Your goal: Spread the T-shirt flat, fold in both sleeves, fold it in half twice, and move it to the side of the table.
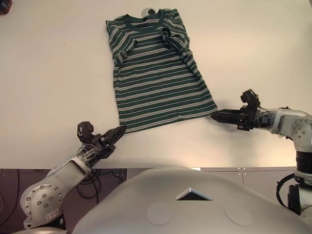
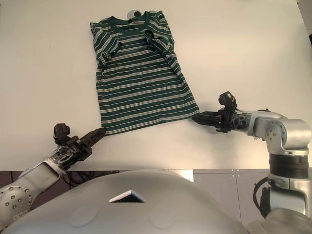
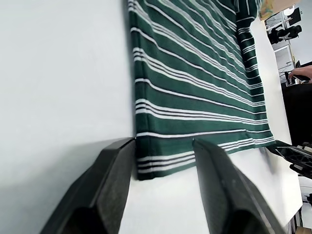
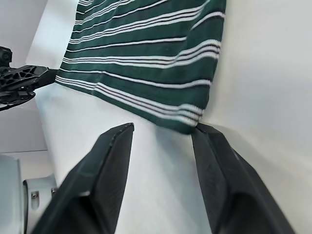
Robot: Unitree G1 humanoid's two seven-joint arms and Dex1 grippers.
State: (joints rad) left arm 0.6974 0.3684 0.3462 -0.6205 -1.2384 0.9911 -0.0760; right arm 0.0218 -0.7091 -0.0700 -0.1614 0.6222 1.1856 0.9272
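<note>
The T-shirt point(image 1: 156, 83) is soft, light and floppy, so its bottom corners look best to grab. It lies upper middle on the white table point(image 1: 48, 73). The left gripper point(image 1: 120, 129) sits low at its lower left corner, the right gripper point(image 1: 214, 115) at the lower right, both with fingers apart.

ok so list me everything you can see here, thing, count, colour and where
T-shirt: one, dark green with white stripes, lying mid-table, collar at the far side, sleeves folded in over the body.
table: one, white, under everything.
small object: one, grey, on the table just beyond the collar, partly hidden; cannot tell what it is.
left gripper: one, black, open, with the hem's near left corner between its fingers.
right gripper: one, black, open, with the hem's near right corner between its fingers.
</note>
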